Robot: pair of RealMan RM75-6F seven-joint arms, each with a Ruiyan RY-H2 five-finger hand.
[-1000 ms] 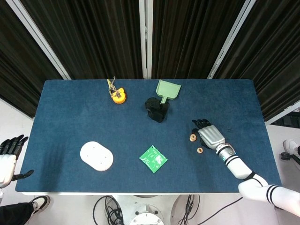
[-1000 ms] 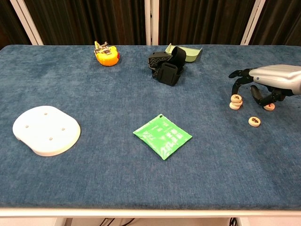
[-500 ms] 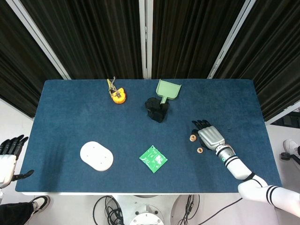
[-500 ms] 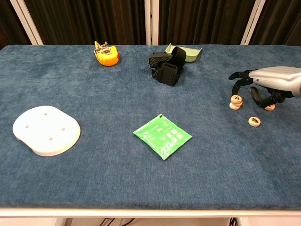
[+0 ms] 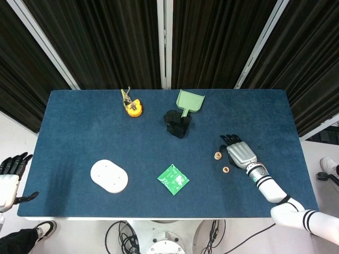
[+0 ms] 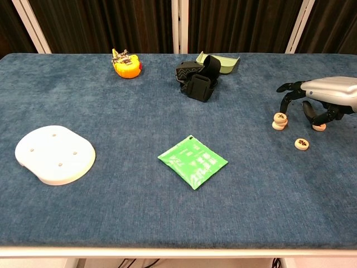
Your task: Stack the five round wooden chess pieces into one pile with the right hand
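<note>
A short upright stack of chess pieces [image 6: 279,121] stands right of the counter's [image 6: 111,212] middle; a single piece [image 6: 302,144] lies flat nearer the front edge, and another piece [image 6: 319,127] lies under the right hand [image 6: 323,97], whose fingers [image 6: 289,89] curl downward, gripping nothing visible.

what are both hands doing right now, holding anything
Left hand: off the table, fingers apart, holding nothing.
Right hand: over a chess piece; grip cannot be told.
</note>
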